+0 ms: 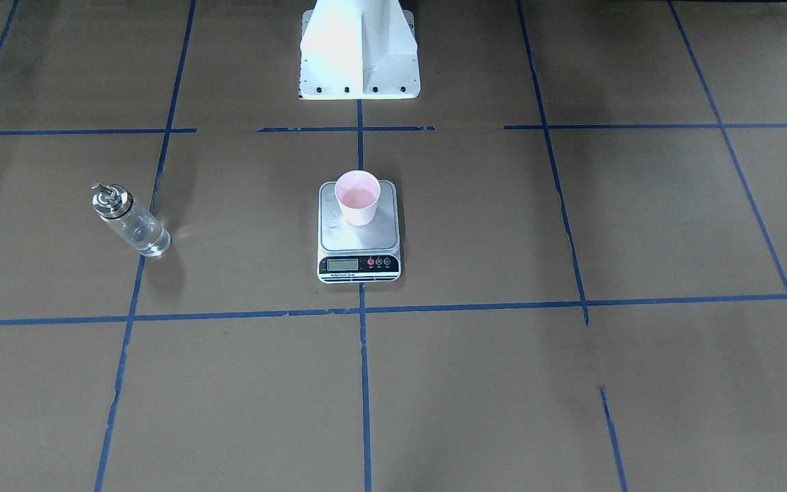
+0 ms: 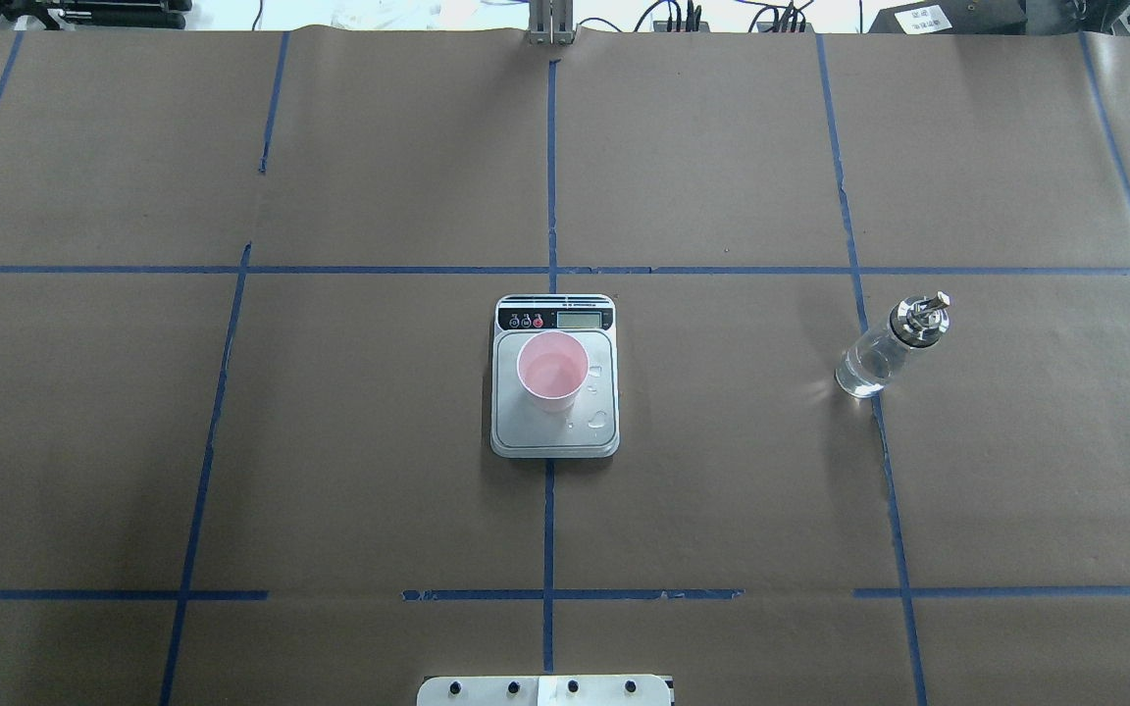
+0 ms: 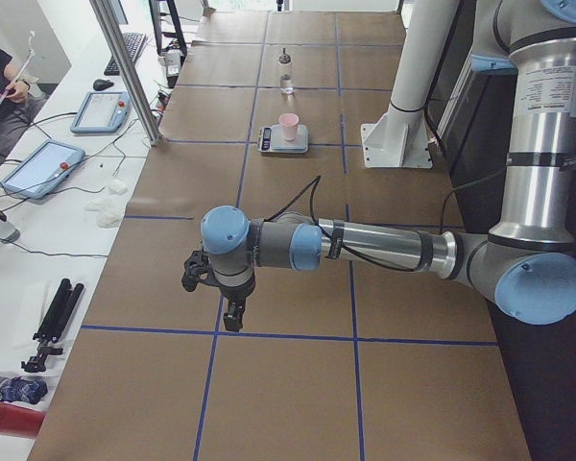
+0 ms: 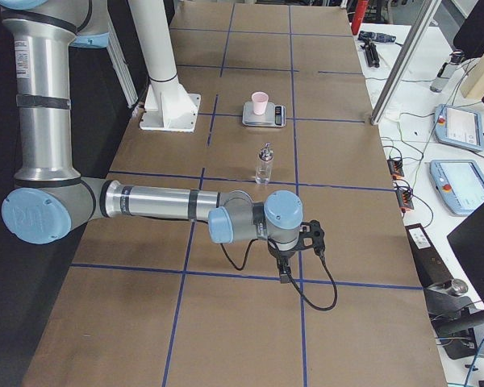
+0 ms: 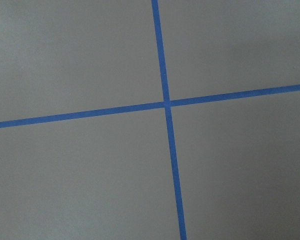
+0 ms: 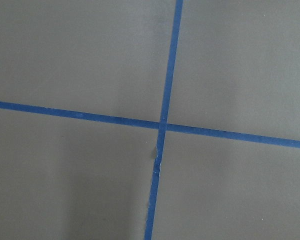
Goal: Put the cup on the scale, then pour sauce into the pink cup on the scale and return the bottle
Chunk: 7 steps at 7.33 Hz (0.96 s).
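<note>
Cup point(image 2: 552, 371) upright on scale point(image 2: 554, 436). Bottle point(image 2: 887, 345), toward table's point(image 2: 330, 461) right end, holds clear sauce point(image 2: 859, 377). Left gripper point(image 3: 232, 315), right gripper point(image 4: 284, 272): cannot tell jaws' state.

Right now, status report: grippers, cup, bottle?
Left gripper and right gripper parked wide, open or shut unclear. Cup on scale, droplets beside it. Bottle upright on table, robot's right. Nothing blocking.

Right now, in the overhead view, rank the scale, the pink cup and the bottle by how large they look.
1. The scale, clearly the largest.
2-3. The bottle and the cup look about alike: the bottle shows longer but slimmer, the cup wider but shorter, so I would not rank them.
</note>
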{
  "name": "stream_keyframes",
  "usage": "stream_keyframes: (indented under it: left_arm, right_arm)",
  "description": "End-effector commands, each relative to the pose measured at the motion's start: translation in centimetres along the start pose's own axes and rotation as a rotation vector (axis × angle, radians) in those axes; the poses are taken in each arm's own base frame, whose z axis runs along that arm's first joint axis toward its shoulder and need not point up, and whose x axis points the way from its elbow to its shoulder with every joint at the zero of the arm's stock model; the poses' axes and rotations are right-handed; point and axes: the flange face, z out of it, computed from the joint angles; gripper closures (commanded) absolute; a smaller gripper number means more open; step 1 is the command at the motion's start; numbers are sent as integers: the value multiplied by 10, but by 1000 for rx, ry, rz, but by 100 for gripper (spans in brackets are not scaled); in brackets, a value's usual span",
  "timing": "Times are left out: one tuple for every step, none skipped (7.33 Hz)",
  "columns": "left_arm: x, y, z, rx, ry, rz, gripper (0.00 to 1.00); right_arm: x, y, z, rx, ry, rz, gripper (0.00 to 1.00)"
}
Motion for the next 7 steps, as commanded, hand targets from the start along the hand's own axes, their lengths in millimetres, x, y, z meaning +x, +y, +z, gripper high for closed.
stream_keyframes:
  left_arm:
    - [2, 1, 1, -1, 25, -56, 0]
    - [6, 0, -4, 8, 25, -117, 0]
    - [6, 0, -4, 9, 25, -120, 0]
    - [6, 0, -4, 9, 25, -120, 0]
    - [7, 0, -4, 10, 25, -120, 0]
    - [7, 0, -5, 11, 25, -119, 0]
    - [7, 0, -5, 11, 25, -119, 0]
  right_arm:
    - [1, 0, 0, -1, 0, 3, 0]
    - [1, 0, 0, -1, 0, 3, 0]
    - [1, 0, 0, -1, 0, 3, 0]
    - [0, 0, 0, 0, 0, 1, 0]
    - [0, 0, 0, 0, 0, 1, 0]
    - [1, 0, 0, -1, 0, 3, 0]
    - [0, 0, 1, -2, 0, 1, 0]
